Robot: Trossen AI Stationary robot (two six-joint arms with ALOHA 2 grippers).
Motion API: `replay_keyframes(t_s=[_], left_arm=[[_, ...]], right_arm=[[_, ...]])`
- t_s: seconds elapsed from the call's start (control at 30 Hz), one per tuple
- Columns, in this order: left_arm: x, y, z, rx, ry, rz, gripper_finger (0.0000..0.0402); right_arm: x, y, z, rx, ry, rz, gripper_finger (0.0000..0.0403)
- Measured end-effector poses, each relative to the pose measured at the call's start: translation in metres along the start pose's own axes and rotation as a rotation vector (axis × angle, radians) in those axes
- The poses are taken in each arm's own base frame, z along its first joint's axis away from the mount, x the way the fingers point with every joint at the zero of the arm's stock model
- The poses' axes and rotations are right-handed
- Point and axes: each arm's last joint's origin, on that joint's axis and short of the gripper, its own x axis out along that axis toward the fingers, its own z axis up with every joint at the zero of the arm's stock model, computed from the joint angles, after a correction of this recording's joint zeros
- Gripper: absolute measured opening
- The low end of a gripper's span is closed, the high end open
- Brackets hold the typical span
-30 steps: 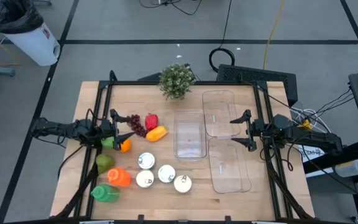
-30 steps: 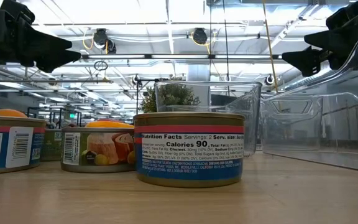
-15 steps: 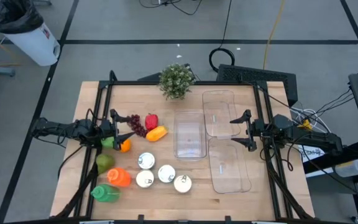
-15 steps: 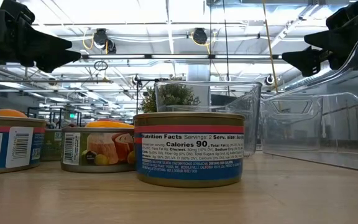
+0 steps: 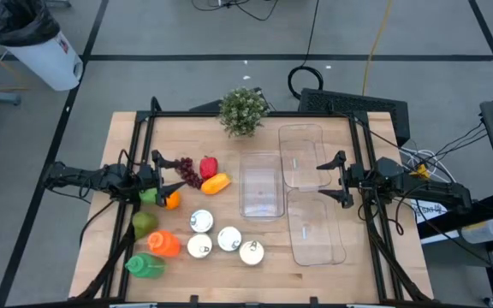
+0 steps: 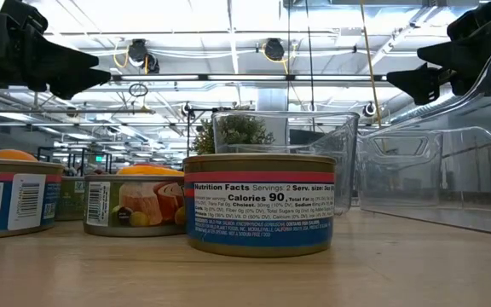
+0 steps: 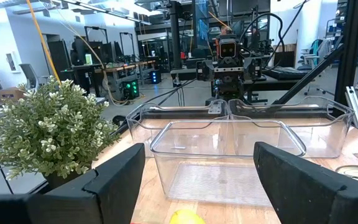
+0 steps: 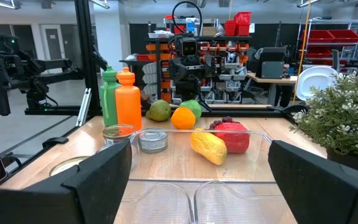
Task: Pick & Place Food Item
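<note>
Low view: front can (image 6: pixel 259 205), label reads "Nutrition Facts", "Servings: 2", "Serv. size", "Calories 90", then lines starting "Total Fat 0g", "Cholest. 30mg (10% DV)", "Sodium"; the finer print below is too small to read

Can at far left (image 6: pixel 11 205): "(5g)" on its label, plus a barcode, digits unreadable

Middle can (image 6: pixel 135 204): barcode and a food picture, no words legible

Bright overhead ceiling lights; nearest can perhaps slightly soft.
</note>
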Motion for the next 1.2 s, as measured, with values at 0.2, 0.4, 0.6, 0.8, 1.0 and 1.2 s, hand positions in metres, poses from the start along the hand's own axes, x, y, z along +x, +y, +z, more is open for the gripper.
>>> replay_keyframes(t_s=[0.2,0.4,0.6,0.8,1.0,1.2], left_arm=[[0.000,0.000,0.001,-0.004,-0.011,0.001,0.0306],[-0.001,0.002,0.016,-0.104,-0.161,0.004,0.0306],[-0.003,0.003,0.023,-0.280,-0.228,-0.011,0.0306],[-0.002,0.006,0.021,-0.417,-0.218,0.102,0.0306],[0.007,0.005,0.008,-0.589,-0.052,0.228,0.0306],[0.033,0.001,0.024,-0.520,0.228,0.434,0.0307]], right_arm=[[0.000,0.000,0.000,0.000,0.000,0.000,0.0359],[0.000,0.000,0.000,0.000,0.000,0.000,0.0359],[0.000,0.000,0.000,0.000,0.000,0.000,0.0359],[0.000,0.000,0.000,0.000,0.000,0.000,0.0359],[0.000,0.000,0.000,0.000,0.000,0.000,0.0359],[0.000,0.000,0.000,0.000,0.000,0.000,0.0359]])
